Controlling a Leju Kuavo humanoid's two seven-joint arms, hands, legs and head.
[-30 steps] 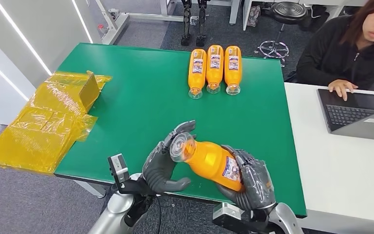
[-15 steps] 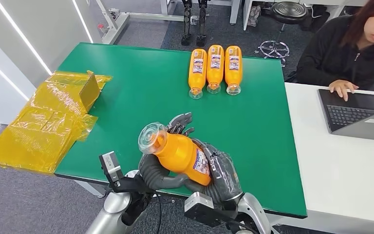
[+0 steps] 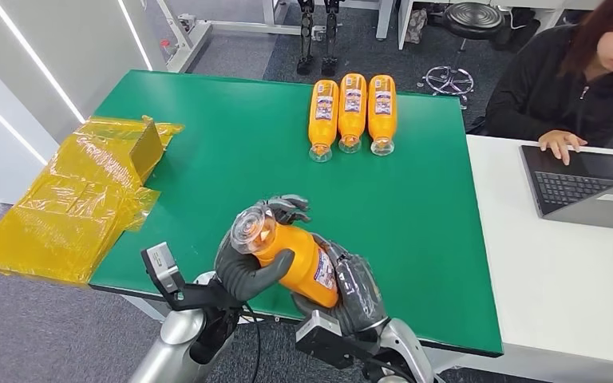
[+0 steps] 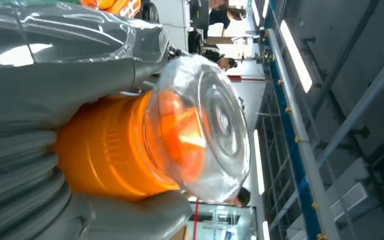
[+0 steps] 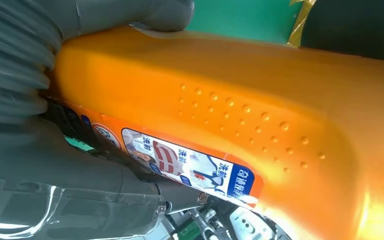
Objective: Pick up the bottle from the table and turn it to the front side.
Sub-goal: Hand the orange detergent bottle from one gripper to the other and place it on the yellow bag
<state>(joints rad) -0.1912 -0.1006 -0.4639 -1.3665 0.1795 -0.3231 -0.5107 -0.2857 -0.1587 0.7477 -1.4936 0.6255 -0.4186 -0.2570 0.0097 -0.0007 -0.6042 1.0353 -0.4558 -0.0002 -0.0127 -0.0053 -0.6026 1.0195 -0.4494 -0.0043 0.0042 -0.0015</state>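
Note:
An orange bottle point(image 3: 295, 257) with a clear cap point(image 3: 249, 227) is lifted over the near edge of the green table point(image 3: 231, 159), cap pointing up and left. My left hand point(image 3: 247, 267) wraps its neck end, thumb across the front. My right hand point(image 3: 355, 291) grips its base end, where the label point(image 3: 323, 271) faces up. In the left wrist view the clear cap point(image 4: 205, 125) and orange neck point(image 4: 110, 145) sit against my left hand point(image 4: 40, 90). In the right wrist view the bottle body point(image 5: 260, 115) and its label point(image 5: 190, 167) lie in my right hand point(image 5: 55, 165).
Three more orange bottles point(image 3: 352, 112) lie side by side at the table's far edge. Yellow plastic wrapping with a box point(image 3: 88, 191) hangs off the left side. A person point(image 3: 583, 80) sits at a white desk point(image 3: 559, 279) on the right, with a laptop point(image 3: 587, 187).
My right hand carried the bottle leftward. The cap end tipped more upright, and my left hand closed around the neck.

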